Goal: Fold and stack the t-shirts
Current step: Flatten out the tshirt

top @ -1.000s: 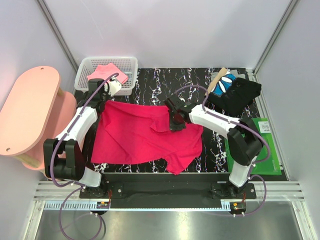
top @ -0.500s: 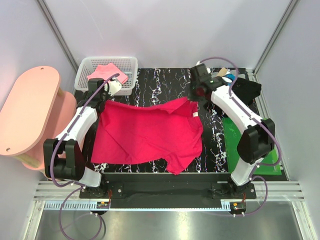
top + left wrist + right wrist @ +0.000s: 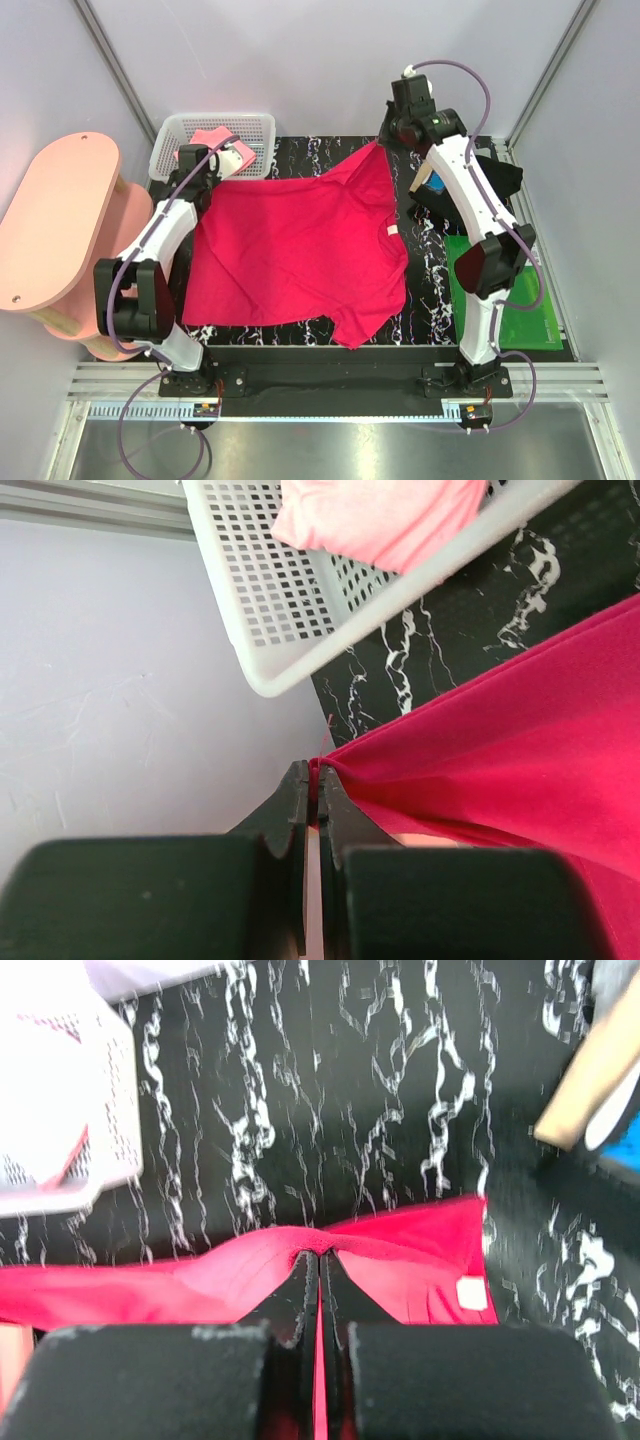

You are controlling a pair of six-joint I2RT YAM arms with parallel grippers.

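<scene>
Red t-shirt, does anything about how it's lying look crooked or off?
Yes. The red t-shirt lies skewed: the left gripper and right gripper pinch its far corners, and a flap juts out at its near right.

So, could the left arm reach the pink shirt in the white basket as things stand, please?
Probably not yet: the pink shirt lies close by, but the left end effector is shut on the red shirt's corner and must release first.

The right end effector [image 3: 385, 143] has pulled the crimson t-shirt [image 3: 300, 250] open rearward.
</scene>
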